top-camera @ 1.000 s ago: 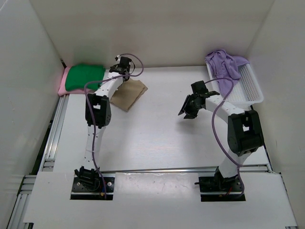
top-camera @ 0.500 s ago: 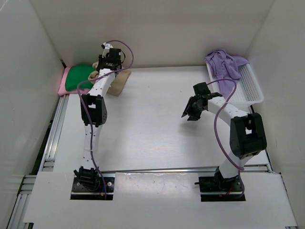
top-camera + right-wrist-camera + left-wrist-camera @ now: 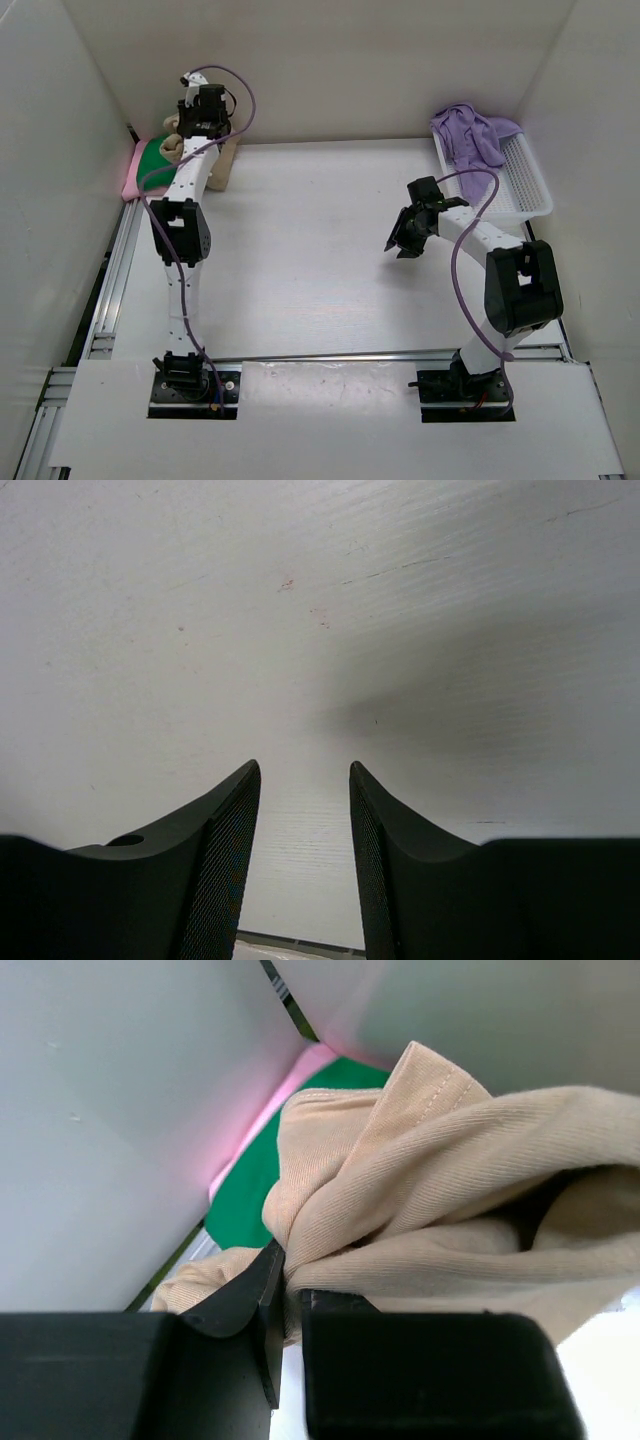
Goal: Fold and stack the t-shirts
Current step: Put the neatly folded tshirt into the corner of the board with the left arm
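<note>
Open table [image 3: 300, 260] across the middle; basket [image 3: 530, 192] far right, shirt stack [image 3: 148, 168] tight in the far-left corner.

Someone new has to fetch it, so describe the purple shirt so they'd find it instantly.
Go to the table's far right corner, where a white mesh basket stands. The lavender t-shirt lies crumpled over the basket's far end. It is the only purple cloth, and the only shirt on that side.
</note>
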{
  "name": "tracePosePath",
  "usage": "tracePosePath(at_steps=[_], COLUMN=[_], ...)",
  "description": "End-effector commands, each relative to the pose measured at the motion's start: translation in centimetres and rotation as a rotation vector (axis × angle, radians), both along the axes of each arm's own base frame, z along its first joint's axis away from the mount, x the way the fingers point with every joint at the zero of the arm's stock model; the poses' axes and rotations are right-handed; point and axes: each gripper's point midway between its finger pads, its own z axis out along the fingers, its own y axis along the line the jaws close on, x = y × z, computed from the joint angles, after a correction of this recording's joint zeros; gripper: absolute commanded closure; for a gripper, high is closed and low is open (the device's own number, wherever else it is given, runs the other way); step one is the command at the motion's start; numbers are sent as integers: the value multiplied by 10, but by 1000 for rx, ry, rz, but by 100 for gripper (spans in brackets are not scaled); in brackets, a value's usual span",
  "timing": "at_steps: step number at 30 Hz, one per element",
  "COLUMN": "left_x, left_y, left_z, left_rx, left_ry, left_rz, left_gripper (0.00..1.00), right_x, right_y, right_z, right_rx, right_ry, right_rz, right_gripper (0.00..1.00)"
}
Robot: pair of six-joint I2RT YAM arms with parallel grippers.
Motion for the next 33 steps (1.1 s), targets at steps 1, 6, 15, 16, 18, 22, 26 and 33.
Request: tracePosePath(at_steps=[1, 6, 15, 16, 18, 22, 26, 33], left_x=[-14, -17, -10, -9, -10, -21, -34, -52], left_y=[8, 39, 147, 155, 165, 147, 121, 51], left_z=[95, 79, -18, -19, -26, -17, 25, 51], left_rx=[-21, -13, 18, 25, 35, 23, 8, -62], left_ry=[-209, -175, -73, -99, -103, -63, -93, -78], left_rz=[13, 65, 267, 291, 324, 277, 216, -7], left_gripper=[90, 90, 41, 41, 33, 29, 19, 0], right_x=[1, 3, 11, 12, 11, 28, 51, 135], right_y=[-5, -5, -1, -1, -1, 5, 3, -89], right_z=[10, 8, 12, 14, 13, 41, 92, 178], right_rx=[-13, -19, -24, -24, -27, -4, -19, -161], right_ry=[-35, -30, -25, -23, -13, -97, -221, -440], right_rz=[1, 10, 40, 40, 40, 65, 114, -129], right_gripper=[54, 53, 53, 53, 53, 53, 52, 35])
